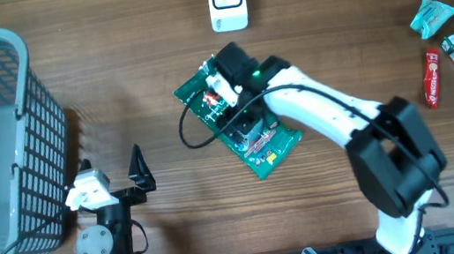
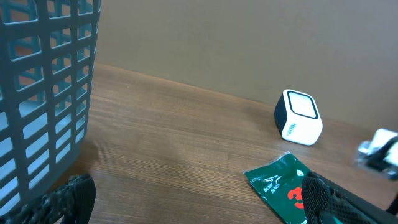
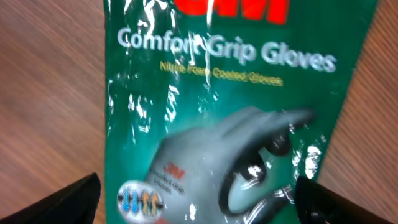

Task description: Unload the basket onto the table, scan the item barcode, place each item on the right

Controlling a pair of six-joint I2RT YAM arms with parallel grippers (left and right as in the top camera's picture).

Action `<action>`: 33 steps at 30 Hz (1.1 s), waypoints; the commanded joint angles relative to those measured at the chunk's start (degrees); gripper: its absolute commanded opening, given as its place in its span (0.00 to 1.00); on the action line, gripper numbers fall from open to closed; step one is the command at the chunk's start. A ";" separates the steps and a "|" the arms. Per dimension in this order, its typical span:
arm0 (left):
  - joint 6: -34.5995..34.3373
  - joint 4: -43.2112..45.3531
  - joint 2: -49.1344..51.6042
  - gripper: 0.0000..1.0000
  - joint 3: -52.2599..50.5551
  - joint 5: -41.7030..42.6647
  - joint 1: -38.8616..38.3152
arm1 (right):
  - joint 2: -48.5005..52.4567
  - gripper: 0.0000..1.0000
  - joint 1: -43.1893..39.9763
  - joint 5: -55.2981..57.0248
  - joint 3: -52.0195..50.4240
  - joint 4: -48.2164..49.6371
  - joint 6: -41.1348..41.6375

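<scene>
With the 3M Comfort Grip Gloves packet (image 1: 272, 145) lying face-up on the table (image 1: 110, 54) near the white scanner (image 1: 227, 0), and the right gripper (image 3: 202, 202) spread wide over it holding nothing, the grasp step looks in hand, calling next for a pinch that presents its barcode to the scanner.
</scene>
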 commanded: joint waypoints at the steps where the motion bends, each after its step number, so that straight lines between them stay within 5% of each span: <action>1: 1.11 0.13 -0.28 1.00 -0.35 0.48 -0.20 | 1.18 1.00 4.28 6.75 -0.15 1.09 1.44; 11: 1.11 0.13 -0.28 1.00 -0.35 0.48 -0.20 | 9.60 0.96 6.78 14.88 -0.15 1.40 4.70; 12: 1.11 0.13 -0.28 1.00 -0.35 0.48 -0.20 | 10.51 0.85 7.17 14.91 -0.15 0.92 4.72; 14: 1.11 0.13 -0.28 1.00 -0.35 0.48 -0.20 | 10.91 0.41 7.61 16.44 -0.15 0.31 7.76; 17: 1.11 0.13 -0.28 1.00 -0.35 0.48 -0.20 | 10.91 0.05 7.65 16.33 0.31 -0.63 11.58; 24: 1.11 0.13 -0.28 1.00 -0.35 0.48 -0.20 | 7.19 0.05 7.10 12.13 7.93 -8.28 11.56; 33: 1.11 0.13 -0.28 1.00 -0.35 0.48 -0.20 | -12.26 0.05 -3.21 -50.03 12.81 -19.10 -0.44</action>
